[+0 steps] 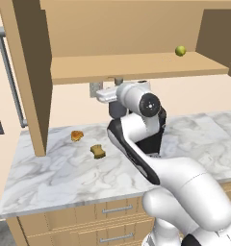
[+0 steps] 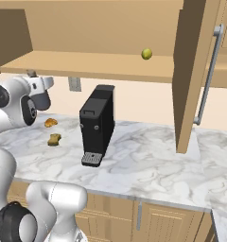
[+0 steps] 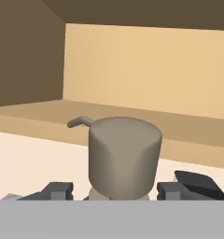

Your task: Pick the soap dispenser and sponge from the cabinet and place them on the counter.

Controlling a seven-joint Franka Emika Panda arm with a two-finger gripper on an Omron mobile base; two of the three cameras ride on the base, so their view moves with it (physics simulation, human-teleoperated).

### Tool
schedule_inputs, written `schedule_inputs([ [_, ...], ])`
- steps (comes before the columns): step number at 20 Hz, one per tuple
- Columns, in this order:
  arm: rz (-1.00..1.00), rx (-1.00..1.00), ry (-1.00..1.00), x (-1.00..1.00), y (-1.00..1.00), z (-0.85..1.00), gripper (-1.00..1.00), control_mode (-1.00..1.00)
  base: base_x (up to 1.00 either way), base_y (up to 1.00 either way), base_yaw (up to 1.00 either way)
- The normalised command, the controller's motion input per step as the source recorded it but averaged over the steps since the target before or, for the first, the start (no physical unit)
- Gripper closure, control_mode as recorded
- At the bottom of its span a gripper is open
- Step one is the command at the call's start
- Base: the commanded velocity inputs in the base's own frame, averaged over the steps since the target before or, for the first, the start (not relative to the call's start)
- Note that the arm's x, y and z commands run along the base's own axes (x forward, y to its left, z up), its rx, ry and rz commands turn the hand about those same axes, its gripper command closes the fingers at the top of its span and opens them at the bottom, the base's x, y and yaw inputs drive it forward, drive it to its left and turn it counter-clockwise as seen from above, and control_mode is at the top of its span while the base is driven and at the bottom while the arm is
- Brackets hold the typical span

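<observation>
Cabinet point(image 1: 136, 67): light-wood wall unit with its doors swung wide; the left door point(image 1: 28, 72) hangs at the left of the left base view, with a grey bar handle point(image 1: 9, 72) on its outer face.
Orange-brown lump point(image 1: 77, 135): lies on the desk point(image 1: 50, 173), near the foot of the left door.
Sponge point(image 1: 97, 151): mustard block resting on the marble desk, just right of the lump and a little nearer the front edge, apart from it; in the right base view it sits left of the coffee machine point(image 2: 97, 131).
Soap dispenser point(image 3: 124, 156): rounded grey bottle with a thin spout pointing left, seen close in the hand view, sitting between the two dark fingertips point(image 3: 55, 190); the cabinet shelf runs behind it at about its upper half.
Tool point(image 1: 118, 81): raised just under the front edge of the cabinet shelf, above the desk; it is pinching the soap dispenser, a finger on each side of the bottle's body.
Arm point(image 1: 136, 129): white, bent up from the lower right of the left base view.
Green ball point(image 1: 180, 50): rests on the cabinet shelf toward its right end, well apart from the tool.
Right door point(image 2: 193, 75): stands open at the right of the right base view.
</observation>
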Motion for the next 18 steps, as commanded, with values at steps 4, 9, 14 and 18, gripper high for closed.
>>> schedule_inputs([
  [4,0.0,0.0,0.0,0.05,0.15,-0.24,1.0,-1.0,0.0,0.0,0.0],
  [9,0.0,0.0,0.0,0.13,0.15,-0.25,1.0,-1.0,0.0,0.0,0.0],
  [14,0.0,0.0,0.0,0.18,0.16,-0.25,1.0,-1.0,0.0,0.0,0.0],
  [18,0.0,0.02,0.0,0.19,0.14,-0.25,1.0,-1.0,0.0,0.0,0.0],
])
